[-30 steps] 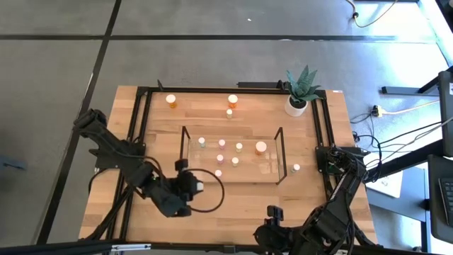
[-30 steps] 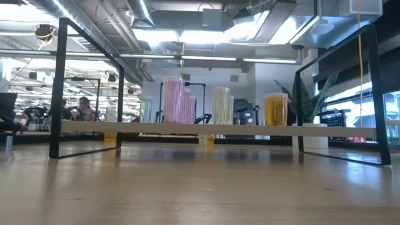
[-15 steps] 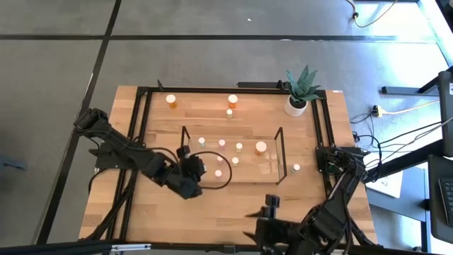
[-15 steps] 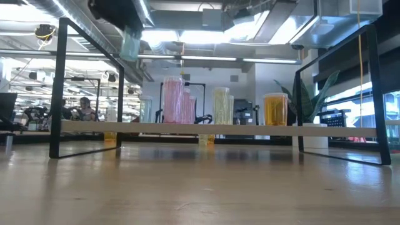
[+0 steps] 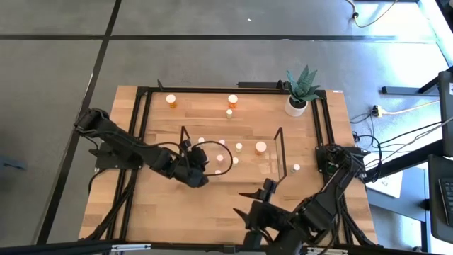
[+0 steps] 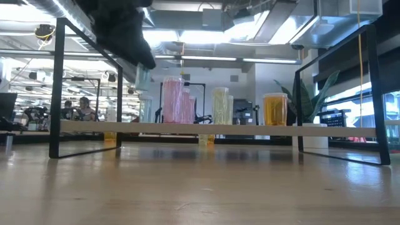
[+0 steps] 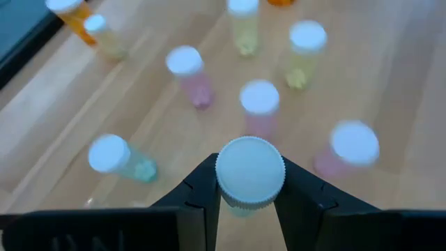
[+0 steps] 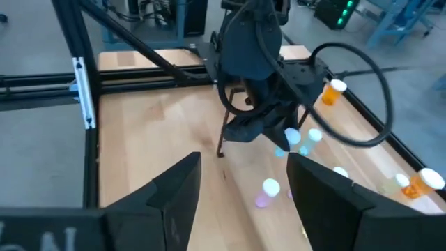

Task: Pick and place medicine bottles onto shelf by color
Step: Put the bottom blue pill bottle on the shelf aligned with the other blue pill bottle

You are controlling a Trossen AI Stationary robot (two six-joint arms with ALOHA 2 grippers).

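Observation:
My left gripper (image 5: pixel 200 170) hangs over the left end of the clear shelf (image 5: pixel 272 166), shut on a small pale green medicine bottle (image 6: pixel 142 80) with a white cap (image 7: pixel 249 173). Several bottles stand on the shelf: pink (image 6: pixel 173 100), yellow-green (image 6: pixel 220 105) and orange (image 6: pixel 275 109), with a pale green one (image 7: pixel 125 159) below my gripper. Two orange bottles (image 5: pixel 170 100) (image 5: pixel 232 100) stand on the far table. My right gripper (image 8: pixel 244 202) waits open near the front edge, pointing at the left arm. My left gripper pinches the bottle between its two fingers (image 7: pixel 202 192), one on each side just under the white cap. The fingers slant down from the table's left and near side. The bottle hangs about upright below them (image 6: pixel 142 87), clear of the shelf board.
A potted plant in a white pot (image 5: pixel 296 105) stands at the far right corner. One small white bottle (image 5: pixel 296 168) stands right of the shelf. Black frame rails (image 5: pixel 141 142) run along the table's left, far and right sides. Bare wood lies between the shelf and the near edge.
My left gripper has carried the bottle from the near left of the shelf toward the far edge and right, sinking over the shelf's left end and rolling a little. My right gripper has turned at the wrist and moved toward the table's far edge and slightly left.

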